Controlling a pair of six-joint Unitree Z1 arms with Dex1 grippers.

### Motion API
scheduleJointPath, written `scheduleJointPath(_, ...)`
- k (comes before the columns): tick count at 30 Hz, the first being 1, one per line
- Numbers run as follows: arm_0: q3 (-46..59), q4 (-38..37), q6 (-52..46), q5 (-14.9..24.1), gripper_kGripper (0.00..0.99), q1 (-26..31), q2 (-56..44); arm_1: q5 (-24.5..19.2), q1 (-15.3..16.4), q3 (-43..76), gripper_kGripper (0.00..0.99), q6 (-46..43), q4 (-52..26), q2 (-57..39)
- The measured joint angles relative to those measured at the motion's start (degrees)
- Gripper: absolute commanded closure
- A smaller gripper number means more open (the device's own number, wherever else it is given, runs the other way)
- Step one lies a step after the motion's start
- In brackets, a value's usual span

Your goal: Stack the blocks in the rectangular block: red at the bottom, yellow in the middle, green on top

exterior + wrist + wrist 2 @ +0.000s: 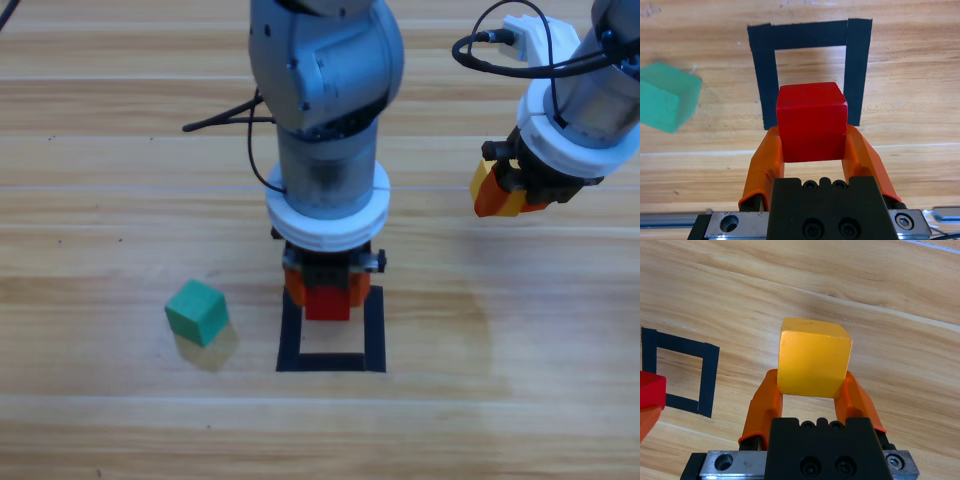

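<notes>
Clamped in the left gripper point(812, 145), red point(811, 121) sits at the rectangular block's point(769, 75) rim, green point(197, 311) outside it, while the right gripper point(811, 390) grasps yellow point(812, 357).

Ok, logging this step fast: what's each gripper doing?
Left gripper: shut on the red cube.
Right gripper: shut on the yellow cube.

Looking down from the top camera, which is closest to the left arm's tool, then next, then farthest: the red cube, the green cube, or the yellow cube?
1. The small matte red cube: nearest, clamped in the left tool, over the black tape square.
2. The small teal-green cube: next, on the wooden table to the picture's left.
3. The small yellow cube: farthest, held in the right tool, upper right.
</notes>
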Motion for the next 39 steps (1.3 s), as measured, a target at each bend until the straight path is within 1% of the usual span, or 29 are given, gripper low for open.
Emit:
scheduleJointPath(6, 0.0, 0.0, -4.25, 0.03, 0.962, -1.66, 0.0, -0.07, 0.0, 0.0, 0.817, 0.0, 0.0, 0.0)
scheduleJointPath(12, 0.01, -0.49, -4.63, 0.22, 0.961, -2.44, 0.0, -0.08, 0.0, 0.0, 0.817, 0.0, 0.0, 0.0)
scheduleJointPath(15, 0.78, -1.61, -4.62, 0.37, 0.961, -2.73, 0.0, -0.08, 0.0, 0.0, 0.817, 0.0, 0.0, 0.0)
scheduleJointPath(17, 2.87, -4.26, -4.28, 0.37, 0.961, -2.8, 0.0, -0.08, 0.0, 0.0, 0.817, 0.0, 0.0, 0.0)
scheduleJointPath(20, 5.82, -6.31, -3.32, 0.37, 0.961, -2.8, -0.01, -0.08, 0.0, 0.0, 0.817, 0.0, 0.0, 0.0)
scheduleJointPath(30, 7.13, -7.46, -0.93, 0.37, 0.961, -2.81, -0.01, -0.08, 0.0, 0.0, 0.817, 0.0, -0.01, 0.0)
scheduleJointPath(39, 9.79, -10.52, -0.59, 0.37, 0.961, -2.8, -0.02, -0.08, 0.0, 0.0, 0.815, 0.0, -0.01, 0.0)
